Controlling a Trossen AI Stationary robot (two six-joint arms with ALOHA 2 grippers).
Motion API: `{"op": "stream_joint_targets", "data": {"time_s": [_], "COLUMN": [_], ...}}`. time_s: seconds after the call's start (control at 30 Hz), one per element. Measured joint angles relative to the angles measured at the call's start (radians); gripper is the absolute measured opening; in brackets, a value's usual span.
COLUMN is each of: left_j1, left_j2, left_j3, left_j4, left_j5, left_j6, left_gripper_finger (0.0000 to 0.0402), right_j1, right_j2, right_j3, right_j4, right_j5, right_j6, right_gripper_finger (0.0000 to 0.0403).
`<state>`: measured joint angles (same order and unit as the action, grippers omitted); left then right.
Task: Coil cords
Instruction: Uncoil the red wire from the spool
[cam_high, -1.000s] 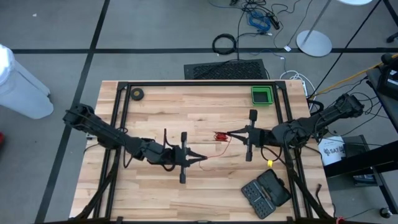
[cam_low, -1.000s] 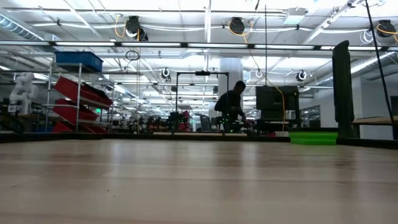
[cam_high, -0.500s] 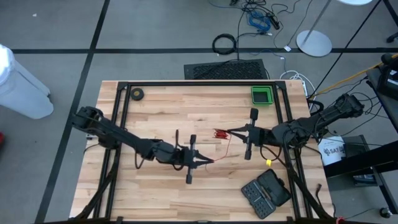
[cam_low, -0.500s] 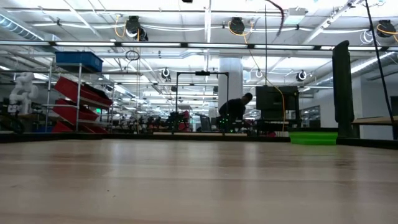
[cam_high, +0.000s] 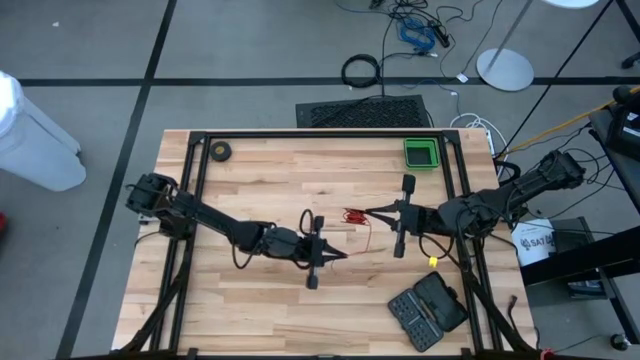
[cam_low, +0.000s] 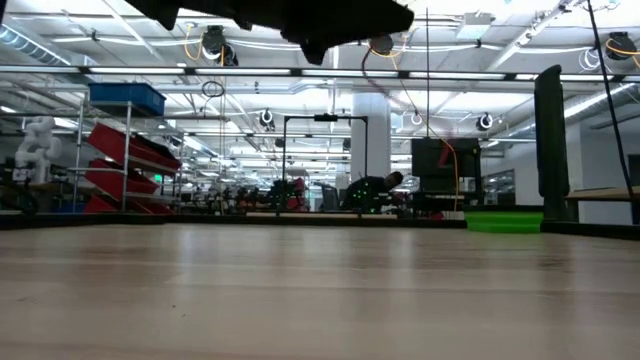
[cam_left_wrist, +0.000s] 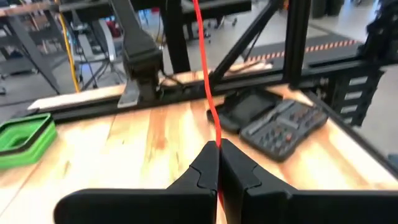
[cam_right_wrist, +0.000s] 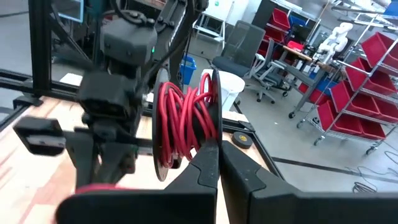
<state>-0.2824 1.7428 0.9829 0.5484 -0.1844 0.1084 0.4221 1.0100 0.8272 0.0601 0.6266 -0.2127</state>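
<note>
The thin red cord (cam_high: 366, 237) runs from its black reel (cam_high: 354, 216) near the table's middle down to my left gripper (cam_high: 343, 257). That gripper is shut on the cord just left of and nearer than the reel. In the left wrist view the cord (cam_left_wrist: 205, 68) rises from between the fingers of my left gripper (cam_left_wrist: 218, 150). My right gripper (cam_high: 368, 213) comes in from the table's right and is shut on the reel. The reel (cam_right_wrist: 186, 124) carries several red windings just beyond the tips of my right gripper (cam_right_wrist: 219, 149). At the top of the low view, my left arm (cam_low: 300, 15) is a dark shape. My left gripper pinches a single strand of the red cord (cam_left_wrist: 217, 142) between its two fingertips. The fingers lie nearly level, pointing toward the table's right side. From the pinch the cord runs up and away toward the reel, almost straight. My right gripper pinches the reel at the edge of one black flange (cam_right_wrist: 215, 132). Its fingers are about level and come from the table's right. The reel stands on edge, lifted clear of the table, its windings facing the left arm.
A green tray (cam_high: 421, 153) sits at the far right of the table, and an open black tool case (cam_high: 428, 310) lies at the near right. A small black roll (cam_high: 220, 151) lies far left and a small yellow piece (cam_high: 435, 262) right of centre. Black frame rails (cam_high: 300, 134) border the table.
My left gripper, still shut on the cord, has moved toward the table's right and slightly toward its near edge. It has also sunk, so the arm now shows at the top of the low view. The cord end has gone with it. The right gripper and reel have kept still.
</note>
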Motion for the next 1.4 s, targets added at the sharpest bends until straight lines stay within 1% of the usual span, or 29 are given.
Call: {"op": "stream_joint_targets", "data": {"time_s": [0.17, 0.33, 0.57, 0.73, 0.83, 1.1, 1.4], "left_j1": [0.005, 0.005, 0.046, 0.061, 0.066, 0.059, 0.025], "left_j2": [0.000, 0.000, -0.008, -0.038, -0.065, -0.151, -0.223], "left_j3": [0.000, 0.000, -0.001, -0.001, -0.001, -0.001, 0.000], "left_j4": [-0.051, -0.095, -0.138, -0.244, -0.298, -0.386, -0.517], "left_j5": [-0.035, -0.114, -0.174, -0.175, -0.190, -0.202, -0.307], "left_j6": [-0.003, -0.015, -0.165, -0.255, -0.280, -0.287, -0.288], "left_gripper_finger": [0.0004, 0.0004, 0.0004, 0.0004, 0.0004, 0.0004, 0.0004], "right_j1": [0.002, 0.017, 0.043, 0.057, 0.066, 0.072, 0.072], "right_j2": [0.000, 0.000, -0.017, -0.048, -0.068, -0.102, -0.104], "right_j3": [0.000, 0.000, 0.000, 0.000, 0.000, 0.000, 0.000], "right_j4": [0.002, 0.026, 0.025, -0.002, -0.023, -0.073, -0.097], "right_j5": [-0.001, -0.003, -0.003, -0.003, -0.003, -0.003, -0.003], "right_j6": [0.014, 0.013, 0.009, 0.010, 0.015, 0.055, 0.067], "right_gripper_finger": [0.0000, 0.0000, 0.0000, 0.0000, 0.0000, 0.0000, 0.0000]}}
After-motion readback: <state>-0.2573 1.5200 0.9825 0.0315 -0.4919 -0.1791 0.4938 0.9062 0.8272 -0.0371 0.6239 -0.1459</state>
